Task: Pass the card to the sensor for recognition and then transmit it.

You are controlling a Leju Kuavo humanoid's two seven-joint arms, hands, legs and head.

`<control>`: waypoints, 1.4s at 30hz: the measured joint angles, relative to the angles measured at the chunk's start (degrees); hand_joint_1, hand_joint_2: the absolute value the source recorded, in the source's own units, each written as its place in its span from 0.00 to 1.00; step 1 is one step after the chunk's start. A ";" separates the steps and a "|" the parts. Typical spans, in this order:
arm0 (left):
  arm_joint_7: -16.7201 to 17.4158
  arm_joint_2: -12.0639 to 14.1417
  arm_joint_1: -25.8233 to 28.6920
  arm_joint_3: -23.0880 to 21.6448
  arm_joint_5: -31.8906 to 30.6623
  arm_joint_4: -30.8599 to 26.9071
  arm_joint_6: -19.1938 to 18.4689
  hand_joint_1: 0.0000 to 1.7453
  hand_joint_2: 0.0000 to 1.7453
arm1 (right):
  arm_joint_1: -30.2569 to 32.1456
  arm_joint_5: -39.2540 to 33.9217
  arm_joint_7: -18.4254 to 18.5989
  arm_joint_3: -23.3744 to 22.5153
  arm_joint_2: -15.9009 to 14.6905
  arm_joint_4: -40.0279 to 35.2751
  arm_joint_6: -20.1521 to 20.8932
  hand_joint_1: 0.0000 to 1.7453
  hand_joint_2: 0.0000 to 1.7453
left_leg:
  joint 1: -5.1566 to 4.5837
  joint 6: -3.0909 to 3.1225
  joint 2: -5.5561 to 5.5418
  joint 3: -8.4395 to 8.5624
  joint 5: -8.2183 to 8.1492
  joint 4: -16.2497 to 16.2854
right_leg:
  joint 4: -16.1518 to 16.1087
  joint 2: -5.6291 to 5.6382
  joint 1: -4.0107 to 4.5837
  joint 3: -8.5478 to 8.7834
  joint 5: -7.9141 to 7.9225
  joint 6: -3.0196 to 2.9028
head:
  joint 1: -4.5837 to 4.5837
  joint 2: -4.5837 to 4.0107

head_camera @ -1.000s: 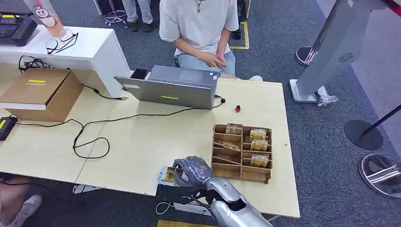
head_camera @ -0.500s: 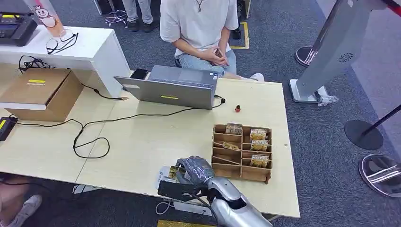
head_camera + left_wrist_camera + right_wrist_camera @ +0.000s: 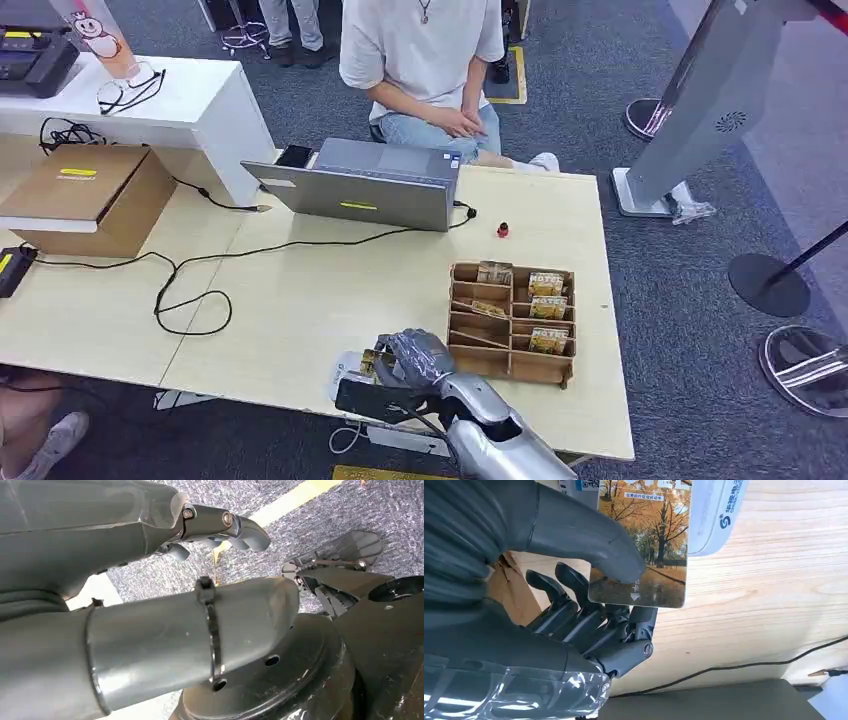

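Observation:
My right hand (image 3: pixel 415 358) is at the table's near edge, just left of the wooden card rack (image 3: pixel 512 322). It pinches a card (image 3: pixel 649 555) printed with yellow autumn trees between thumb and fingers. The card lies partly over a white sensor (image 3: pixel 716 515) that rests flat on the light wood table (image 3: pixel 774 595). In the head view the sensor (image 3: pixel 343 372) pokes out to the left of the hand, and a bit of the card (image 3: pixel 370 366) shows beside the fingers. My left hand (image 3: pixel 220 527) hangs beside my body over the grey carpet, holding nothing, its fingers loosely bent.
The rack holds several more cards. A grey laptop (image 3: pixel 360 185) stands at the far edge with a person seated behind it. A black cable (image 3: pixel 190 300) loops across the table's left half, and a cardboard box (image 3: pixel 85 195) sits far left. A small red object (image 3: pixel 503 230) lies right of the laptop.
My right hand has shifted slightly towards the rack and down with the card, covering less of the sensor. The person's hands have moved in the lap.

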 joint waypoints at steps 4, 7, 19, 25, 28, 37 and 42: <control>0.11 0.00 -0.01 -0.35 0.13 0.00 0.02 0.00 0.00 | 0.00 0.09 0.24 -0.02 0.00 0.00 0.22 1.00 1.00 | 0.00 0.00 0.00 0.00 0.00 0.00 | 0.00 0.00 0.00 0.00 0.00 0.00 | 0.00 0.00; 0.11 0.00 -0.01 -0.48 0.20 0.00 0.02 0.00 0.00 | 0.00 0.11 0.31 -0.02 0.00 0.02 0.35 1.00 1.00 | 0.00 0.00 0.00 0.00 0.00 0.00 | 0.00 0.00 0.00 0.00 0.00 0.00 | 0.00 0.00; 0.11 -0.04 0.02 -0.55 0.98 0.00 0.02 0.00 0.00 | 0.04 1.01 0.72 -0.02 0.02 0.22 1.09 1.00 1.00 | 0.00 0.00 0.00 0.00 0.00 0.00 | 0.00 0.00 0.00 0.00 0.00 0.00 | 0.00 0.00; 0.11 -0.04 0.03 -0.57 1.05 0.00 0.02 0.00 0.00 | 0.03 1.07 0.90 -0.02 0.04 0.50 1.14 1.00 1.00 | 0.00 0.00 0.00 -0.01 0.00 0.00 | 0.00 0.00 0.00 0.00 0.00 0.00 | 0.00 0.00; 0.11 -0.04 0.03 -0.57 1.09 0.00 0.02 0.00 0.00 | 0.02 1.07 0.92 -0.02 0.07 0.55 1.18 1.00 1.00 | 0.00 0.00 0.00 -0.01 0.00 0.00 | 0.00 0.00 0.00 0.00 0.00 0.00 | 0.00 0.00; 0.11 -0.04 0.03 -0.68 1.25 0.00 0.02 0.00 0.00 | 0.02 1.51 1.03 -0.02 0.13 0.59 1.03 1.00 1.00 | 0.00 0.00 0.00 0.00 0.00 0.00 | 0.00 0.00 0.00 0.00 0.00 0.00 | 0.00 0.00; 0.11 -0.07 0.03 -0.81 1.49 0.00 0.02 0.00 0.00 | 0.03 2.16 1.27 -0.02 0.18 0.77 0.68 1.00 1.00 | 0.00 0.00 0.00 -0.01 0.00 0.00 | 0.00 0.00 0.00 0.00 0.00 0.00 | 0.00 0.00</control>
